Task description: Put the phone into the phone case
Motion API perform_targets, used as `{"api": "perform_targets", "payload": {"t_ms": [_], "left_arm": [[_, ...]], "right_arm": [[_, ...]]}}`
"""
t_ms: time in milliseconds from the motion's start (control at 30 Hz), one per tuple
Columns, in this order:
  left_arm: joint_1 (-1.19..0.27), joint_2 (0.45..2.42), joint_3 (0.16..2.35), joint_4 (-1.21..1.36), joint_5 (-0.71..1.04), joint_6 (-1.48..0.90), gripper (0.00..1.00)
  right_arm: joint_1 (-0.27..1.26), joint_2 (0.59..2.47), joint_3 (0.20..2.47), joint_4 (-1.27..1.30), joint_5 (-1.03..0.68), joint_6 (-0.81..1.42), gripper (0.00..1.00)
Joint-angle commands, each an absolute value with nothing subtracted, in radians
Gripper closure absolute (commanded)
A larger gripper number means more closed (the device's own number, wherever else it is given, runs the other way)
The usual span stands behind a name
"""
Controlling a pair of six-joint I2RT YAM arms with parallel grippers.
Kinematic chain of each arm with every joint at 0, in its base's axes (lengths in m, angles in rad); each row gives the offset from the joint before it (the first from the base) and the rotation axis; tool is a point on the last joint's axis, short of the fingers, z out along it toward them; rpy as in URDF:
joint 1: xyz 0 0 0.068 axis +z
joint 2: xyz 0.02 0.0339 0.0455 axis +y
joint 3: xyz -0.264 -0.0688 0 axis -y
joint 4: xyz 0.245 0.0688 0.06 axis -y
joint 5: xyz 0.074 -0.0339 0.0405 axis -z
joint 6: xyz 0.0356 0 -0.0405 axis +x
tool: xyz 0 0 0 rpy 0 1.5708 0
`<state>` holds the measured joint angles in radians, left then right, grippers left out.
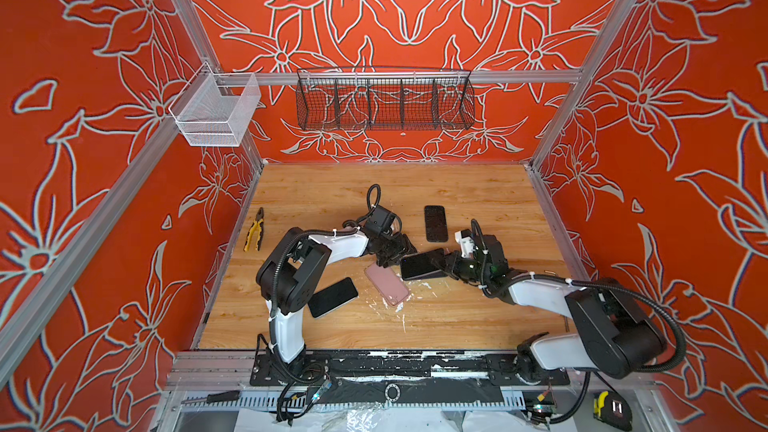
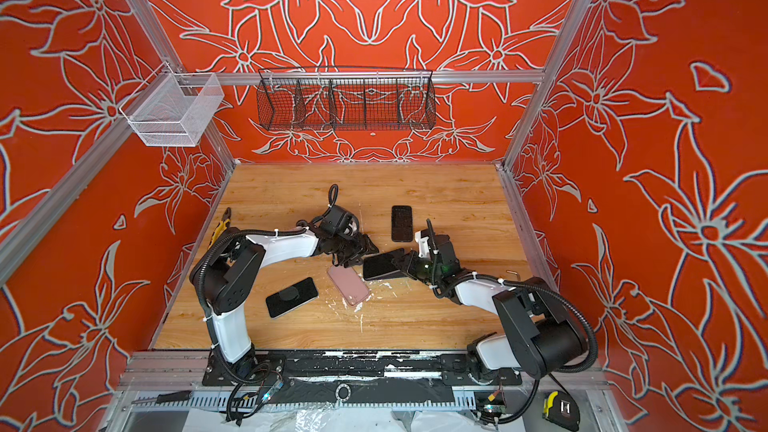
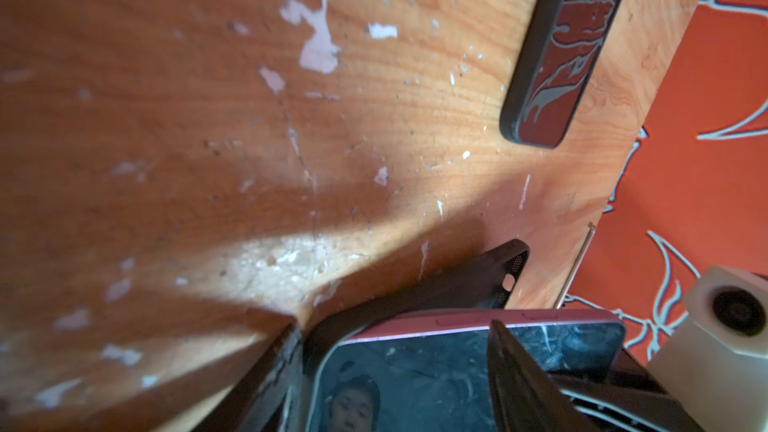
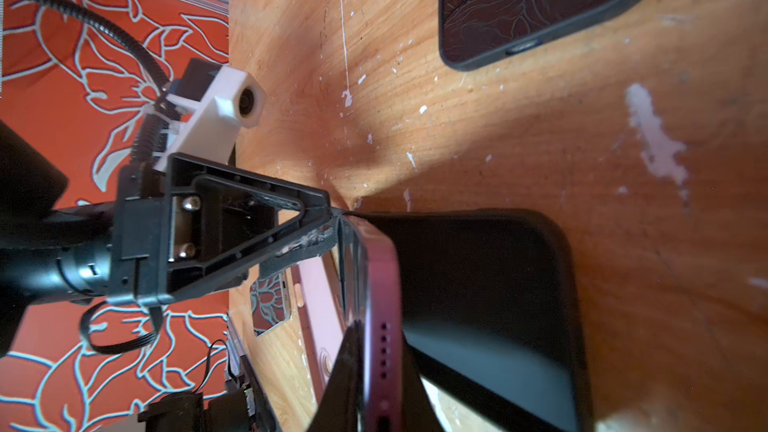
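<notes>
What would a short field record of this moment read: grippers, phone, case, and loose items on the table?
right gripper: shut on phone
left gripper: open, one fingertip at the black case corner
phone: pink-edged, dark screen
black case: meets the phone at one end, angled away elsewhere; not seated
loose on table: pink phone-shaped item, dark phone by the left arm, dark phone farther back, pliers

1. Pliers (image 1: 254, 229) with yellow-and-black handles lie flat on the wooden table (image 1: 457, 317), near its left edge.
2. Black wire basket (image 1: 384, 103) hangs on the back rail and is divided into compartments.
3. White mesh basket (image 1: 216, 112) hangs at the rear left corner.
4. Tape measure (image 1: 611, 409) sits front right, off the table.
5. Screwdriver (image 1: 222, 396) lies front left, off the table.
</notes>
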<state>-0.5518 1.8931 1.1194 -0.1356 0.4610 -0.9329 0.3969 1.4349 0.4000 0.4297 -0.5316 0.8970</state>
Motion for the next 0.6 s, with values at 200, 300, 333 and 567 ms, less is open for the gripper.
{"api": "perform_targets", "payload": {"t_ms": [200,300,333,567], "left_arm": [[-0.566,1.955,1.200,-0.137,0.509,-0.908,0.33],[-0.565,1.960,1.207,-0.136,0.512,-0.909,0.33],[-0.566,1.964,1.208,-0.134,0.514,-0.910,0.33],[-0.565,1.971,1.224,-0.133,0.523,-0.908,0.33]], "right_arm": [[0.414,1.562,0.340,0.201,-0.371,0.845,0.71],[0.413,1.538,0.356,0.178,-0.361,0.838,0.67],[0.414,1.527,0.364,0.164,-0.354,0.833,0.65],[0.414,1.430,0.412,0.053,-0.304,0.797,0.52]]}}
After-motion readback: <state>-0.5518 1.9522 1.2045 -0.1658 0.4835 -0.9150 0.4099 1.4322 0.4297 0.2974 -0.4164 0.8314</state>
